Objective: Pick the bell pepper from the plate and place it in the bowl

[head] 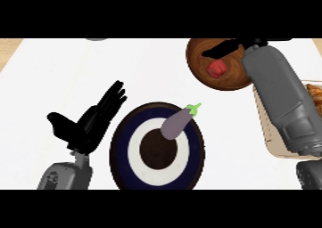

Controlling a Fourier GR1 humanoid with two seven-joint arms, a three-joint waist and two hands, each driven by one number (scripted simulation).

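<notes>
Bell pepper (217,67): inside bowl (199,76), beneath right hand (226,47).
Right hand's hold: nothing.
Release: let go low, lift straight up.
Left hand (91,121): far left of bowl, fingers straight, together.

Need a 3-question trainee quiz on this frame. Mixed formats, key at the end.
1. True or false: the red bell pepper lies on the plate.
2. Which vegetable lies on the plate? A carrot, B eggplant, C tomato.
3. Fill in: the hand over the wooden bowl is the robot's ___ hand.

Key
1. False: the bell pepper is in the bowl.
2. B.
3. Right: the right hand is over the bowl's far side, and the left hand shows open at the view's left, beside the plate.
</notes>
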